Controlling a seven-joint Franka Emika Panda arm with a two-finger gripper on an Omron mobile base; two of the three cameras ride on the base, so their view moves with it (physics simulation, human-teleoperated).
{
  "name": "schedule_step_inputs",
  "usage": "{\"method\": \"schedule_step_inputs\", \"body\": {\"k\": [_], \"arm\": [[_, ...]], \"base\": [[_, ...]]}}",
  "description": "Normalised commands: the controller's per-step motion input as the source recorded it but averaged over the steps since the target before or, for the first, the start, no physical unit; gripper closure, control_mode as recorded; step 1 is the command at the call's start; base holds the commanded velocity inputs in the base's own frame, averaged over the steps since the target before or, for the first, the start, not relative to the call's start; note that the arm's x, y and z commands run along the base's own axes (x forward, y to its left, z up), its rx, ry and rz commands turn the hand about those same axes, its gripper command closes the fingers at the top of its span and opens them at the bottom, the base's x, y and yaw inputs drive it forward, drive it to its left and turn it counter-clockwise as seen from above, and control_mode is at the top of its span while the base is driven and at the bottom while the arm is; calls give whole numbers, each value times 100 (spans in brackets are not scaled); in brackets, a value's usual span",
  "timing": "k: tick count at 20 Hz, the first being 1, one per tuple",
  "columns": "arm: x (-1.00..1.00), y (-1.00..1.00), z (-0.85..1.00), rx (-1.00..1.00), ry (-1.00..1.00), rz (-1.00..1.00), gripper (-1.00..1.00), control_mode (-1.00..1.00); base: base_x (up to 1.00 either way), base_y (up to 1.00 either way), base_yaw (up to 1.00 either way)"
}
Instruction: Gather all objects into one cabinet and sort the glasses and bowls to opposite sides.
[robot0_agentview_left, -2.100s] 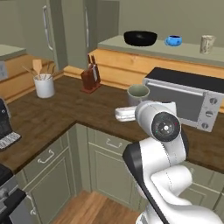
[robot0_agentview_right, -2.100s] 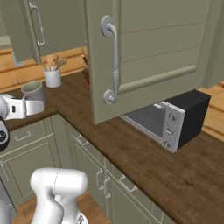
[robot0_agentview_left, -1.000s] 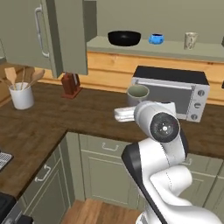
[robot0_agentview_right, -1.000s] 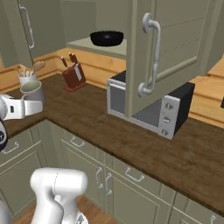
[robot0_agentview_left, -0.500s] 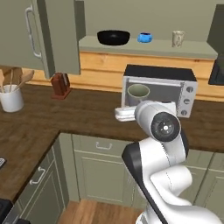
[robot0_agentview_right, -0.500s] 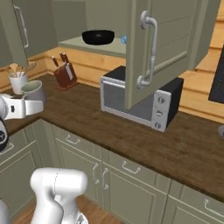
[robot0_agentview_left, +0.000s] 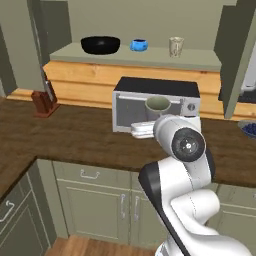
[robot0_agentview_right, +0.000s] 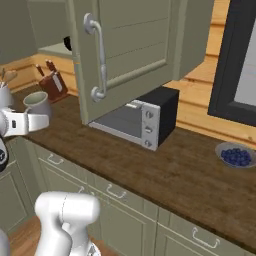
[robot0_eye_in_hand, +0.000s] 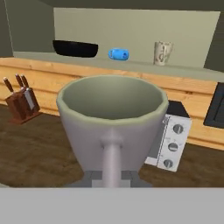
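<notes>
Gripper (robot0_eye_in_hand: 112, 177) clamped on grey tumbler (robot0_eye_in_hand: 112, 124), w/ microwave (robot0_agentview_left: 152, 102) behind

Shelf (robot0_agentview_left: 150, 57): black bowl (robot0_agentview_left: 100, 44), blue mug (robot0_agentview_left: 139, 45), cup (robot0_agentview_left: 175, 46)

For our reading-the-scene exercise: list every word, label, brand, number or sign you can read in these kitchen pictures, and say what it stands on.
None can be read.
cream cup: faint dark markings, too blurred to read as text.
toaster oven: three knobs, no legible labels.
grey tumbler: plain, no print.
</notes>
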Motion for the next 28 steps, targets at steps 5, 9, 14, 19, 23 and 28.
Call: {"method": "schedule_step_inputs", "body": {"k": [5,9,14,19,23,28], "arm": [[0,0,0,0,0,0,100,100],[0,0,0,0,0,0,100,100],[0,0,0,0,0,0,100,100],[0,0,0,0,0,0,100,100],[0,0,0,0,0,0,100,100],[0,0,0,0,0,0,100,100]], "base": [[89,-57,0],[100,0,4],[87,0,6],[75,0,7],[77,10,10],[65,30,11]]}}
